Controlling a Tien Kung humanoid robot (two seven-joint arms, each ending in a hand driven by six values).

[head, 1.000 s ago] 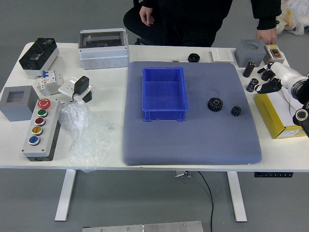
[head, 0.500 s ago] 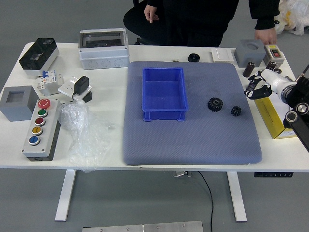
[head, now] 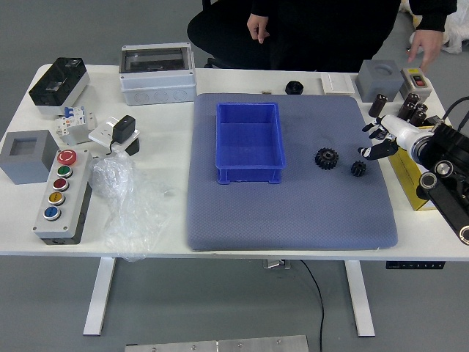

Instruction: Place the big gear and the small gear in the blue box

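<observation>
- The robot's right hand (head: 399,132) reaches in from the right over the mat's right edge, its fingers parted and loosely bent, part open, with nothing in their grasp.
- The small gear (head: 358,169), black and toothed, lies on the mat just beside the fingertips, toward the table's near edge.
- The big gear (head: 327,158), also black, lies on the mat to the left of the small gear, the two apart.
- The yellow box (head: 407,176) sits on the table at the right, partly hidden by the robot's arm.
- A short black cylinder (head: 378,105) stands beyond the hand, near the mat's edge.
- The blue box (head: 250,139) sits on the mat, left of both gears, open at the top; neither gear is in it.
- The grey mat (head: 293,213) lies under the blue box and the gears.
- Past the mat's far edge are a black round knob (head: 294,87), a flat white piece (head: 338,83) and a grey block (head: 379,79).
- A person in dark clothes stands at the far side. One hand (head: 258,28) hangs loose; the other hand (head: 426,45) is by the small switch box (head: 417,82), though whether it touches cannot be told.
- On the left are a button panel (head: 64,194) and a clear plastic bag (head: 121,205).
</observation>
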